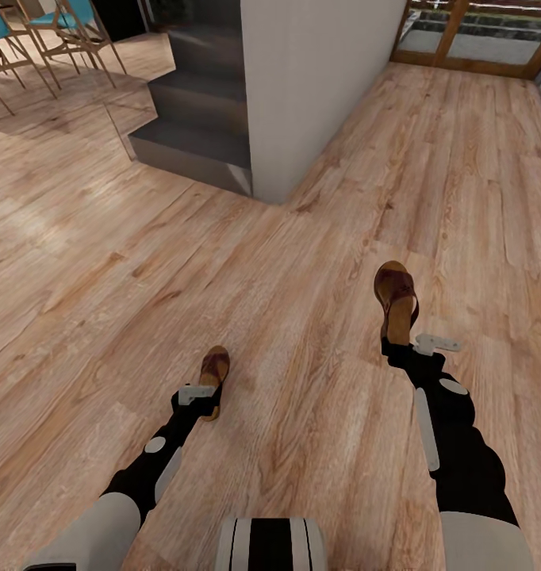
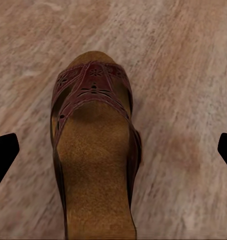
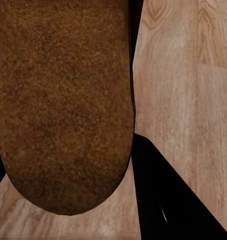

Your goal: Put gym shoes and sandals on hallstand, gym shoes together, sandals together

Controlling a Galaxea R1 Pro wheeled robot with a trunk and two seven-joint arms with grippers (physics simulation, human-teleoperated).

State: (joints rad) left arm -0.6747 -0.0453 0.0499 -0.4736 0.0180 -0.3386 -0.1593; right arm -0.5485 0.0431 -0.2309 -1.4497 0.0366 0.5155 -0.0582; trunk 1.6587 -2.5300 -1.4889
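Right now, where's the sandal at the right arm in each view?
Head view: the sandal sits right of centre, heel at the right gripper, toe pointing away.
Right wrist view: its tan footbed spans most of the frame, heel end nearest.
Left wrist view: that one is the other sandal.
Shared landmark: the wood-plank corridor floor.

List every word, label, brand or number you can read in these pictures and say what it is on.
There is no readable text.
The brown open-toe sandal with the reddish-brown strap carries only a cut-out pattern on its strap, no lettering.
The second brown sandal's tan footbed is bare.
The light wood-grain plank floor has no markings.
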